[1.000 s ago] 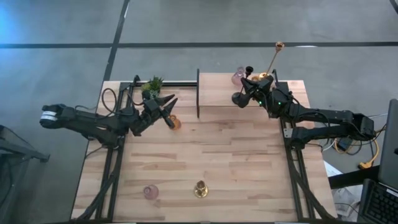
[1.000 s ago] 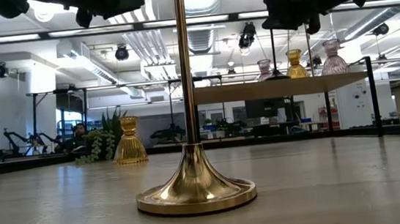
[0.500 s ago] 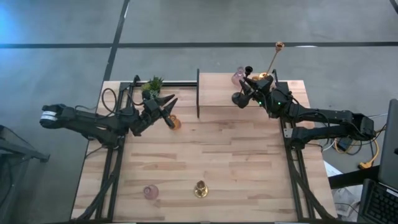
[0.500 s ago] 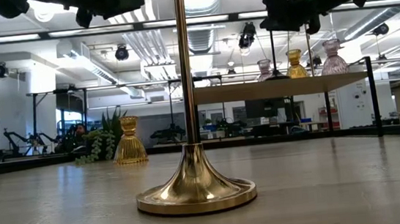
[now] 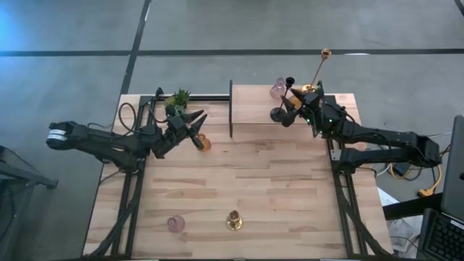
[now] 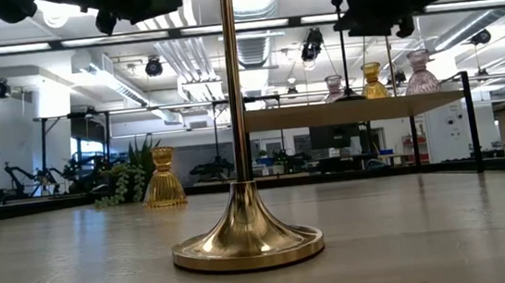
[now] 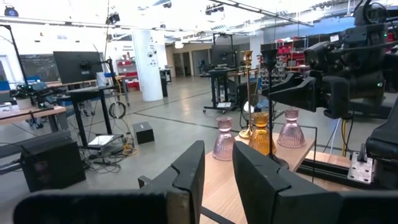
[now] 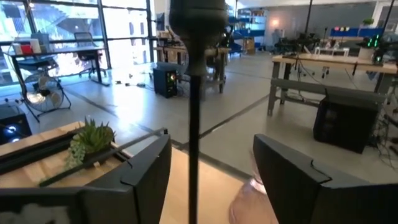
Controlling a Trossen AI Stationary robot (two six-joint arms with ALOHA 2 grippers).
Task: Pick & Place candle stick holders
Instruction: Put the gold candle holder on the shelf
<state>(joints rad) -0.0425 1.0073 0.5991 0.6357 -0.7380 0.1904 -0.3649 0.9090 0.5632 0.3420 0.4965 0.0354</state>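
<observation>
The black stemmed candle stick holder [image 5: 280, 110] stands upright on its round base on the raised wooden shelf [image 5: 254, 119] at the far right. My right gripper [image 8: 211, 158] is open around its thin stem [image 8: 194, 124], one finger on either side, touching neither. Behind it on the shelf stand pink glass holders [image 6: 420, 71], an amber one [image 6: 372, 80] and a tall gold one [image 5: 317, 67]. My left gripper [image 5: 197, 139] hovers open by a narrow gap, with nothing in it, above an amber holder [image 5: 206, 143] that stands on the table.
A tall gold holder [image 5: 233, 220] and a pink glass one [image 5: 175, 223] stand near the table's near edge. A small green plant [image 5: 177, 99] sits at the far left. A dark upright panel [image 5: 230, 109] borders the shelf's left side. Bare wood lies between the arms.
My right gripper has opened and let go of the black holder's stem, then drawn back a little toward the table's right edge. The black holder stays upright on the shelf.
</observation>
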